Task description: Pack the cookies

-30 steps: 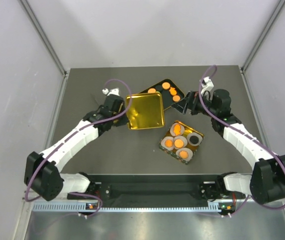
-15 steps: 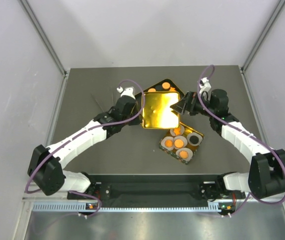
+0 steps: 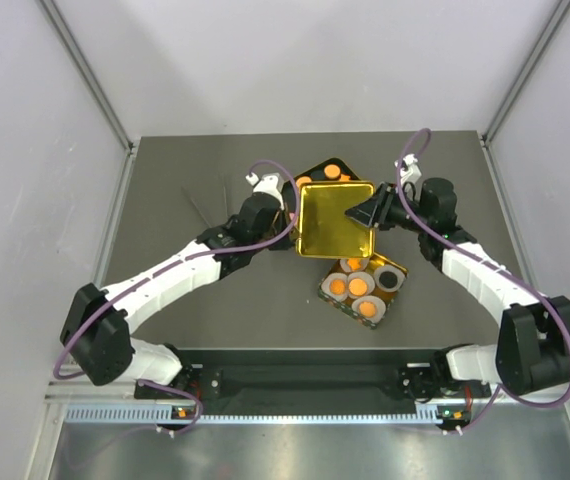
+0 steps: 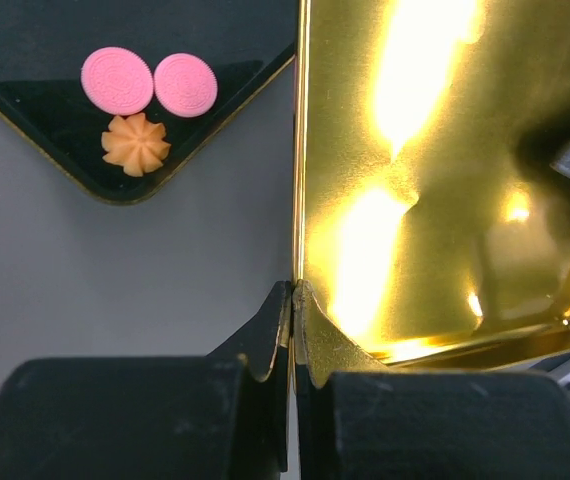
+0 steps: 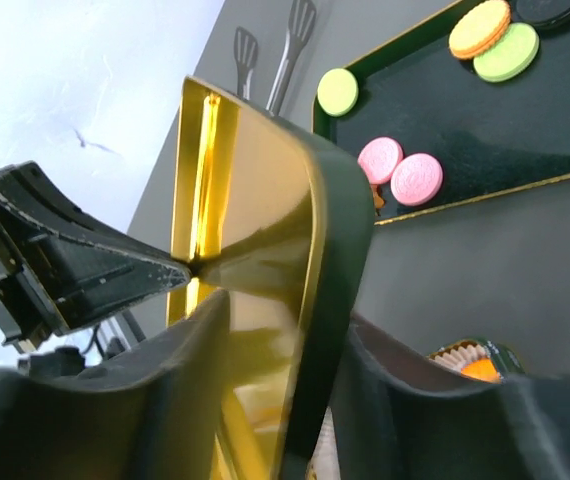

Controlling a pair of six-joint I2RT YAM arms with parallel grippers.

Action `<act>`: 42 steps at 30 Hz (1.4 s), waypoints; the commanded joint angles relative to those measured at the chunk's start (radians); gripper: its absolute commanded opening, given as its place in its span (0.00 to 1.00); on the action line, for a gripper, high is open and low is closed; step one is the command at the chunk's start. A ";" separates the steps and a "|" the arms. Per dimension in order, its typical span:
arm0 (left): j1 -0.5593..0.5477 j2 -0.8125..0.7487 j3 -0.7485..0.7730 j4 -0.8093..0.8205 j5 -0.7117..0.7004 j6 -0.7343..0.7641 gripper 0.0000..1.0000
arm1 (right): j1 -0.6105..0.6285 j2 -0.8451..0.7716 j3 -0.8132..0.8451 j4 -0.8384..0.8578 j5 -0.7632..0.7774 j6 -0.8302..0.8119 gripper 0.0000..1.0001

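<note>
Black fingers of your left gripper (image 4: 293,300) are pinched fully together on the left rim of the gold lid (image 3: 335,218), holding it clear of the table. Behind the lid lies the black tray (image 4: 235,40), where loose cookies (image 4: 117,80) sit: two pink discs touching, with an orange swirl just beside them. On the lid's far side, your right gripper (image 3: 369,213) stands partly open, one finger on each face of the right rim; you cannot tell whether the pads actually bear on the metal. Just in front of the lid, partly beneath its near edge, is the box (image 3: 323,290), with more orange cookies sitting in its paper cups (image 3: 358,285).

The risk lies in the handover. Release the left before the right has bitten and the lid likely drops onto the filled cups. Pull with both arms clamped and the thin rim may twist or slip.
</note>
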 commanded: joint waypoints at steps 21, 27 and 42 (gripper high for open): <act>-0.170 -0.127 0.065 0.103 -0.154 0.525 0.69 | -0.019 0.049 0.151 -0.145 0.052 0.101 0.00; -0.466 -0.052 0.033 0.257 -0.530 0.903 0.73 | -0.019 0.069 0.227 -0.225 0.066 0.121 0.00; -0.604 0.118 -0.275 1.093 -0.652 1.619 0.80 | -0.025 0.060 0.247 -0.265 0.082 0.140 0.00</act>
